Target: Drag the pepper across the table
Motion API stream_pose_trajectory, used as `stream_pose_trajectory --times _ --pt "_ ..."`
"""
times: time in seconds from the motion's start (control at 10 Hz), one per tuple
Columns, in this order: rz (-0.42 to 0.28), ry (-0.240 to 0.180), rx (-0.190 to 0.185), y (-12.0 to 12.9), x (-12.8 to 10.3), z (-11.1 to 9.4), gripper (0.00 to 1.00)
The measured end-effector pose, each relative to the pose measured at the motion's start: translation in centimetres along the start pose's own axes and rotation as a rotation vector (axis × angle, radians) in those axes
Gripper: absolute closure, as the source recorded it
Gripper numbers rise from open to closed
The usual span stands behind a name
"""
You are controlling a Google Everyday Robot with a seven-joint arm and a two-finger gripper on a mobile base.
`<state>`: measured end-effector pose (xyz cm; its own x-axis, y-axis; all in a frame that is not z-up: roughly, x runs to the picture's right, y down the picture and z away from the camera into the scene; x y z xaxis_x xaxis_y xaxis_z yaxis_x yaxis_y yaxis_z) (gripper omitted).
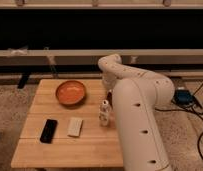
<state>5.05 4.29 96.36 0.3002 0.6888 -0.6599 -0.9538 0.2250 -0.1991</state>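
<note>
The table (70, 147) is a light wooden plank top. My white arm bends down over its right side, and the gripper (109, 96) is low over the table, just behind the small white bottle (104, 113) and right of the orange bowl (71, 92). A small dark red bit (109, 94) shows at the gripper's tip and looks like the pepper; most of it is hidden by the arm.
A black flat device (48, 130) and a pale rectangular block (75, 126) lie on the table's front left. My arm's bulk covers the table's right edge. Cables and a blue box (184, 96) lie on the floor at the right.
</note>
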Motion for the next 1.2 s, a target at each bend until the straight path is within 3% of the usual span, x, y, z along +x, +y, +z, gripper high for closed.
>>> stream_pose_trajectory --times 0.8,0.9,1.2 --pt "-0.097 -0.078 -0.04 6.8 -4.4 -0.5 0.97" --pt "-0.107 -0.084 -0.043 7.3 -4.7 -0.6 0.9" --pt "-0.142 -0.132 -0.057 8.8 -4.8 -2.3 0.58"
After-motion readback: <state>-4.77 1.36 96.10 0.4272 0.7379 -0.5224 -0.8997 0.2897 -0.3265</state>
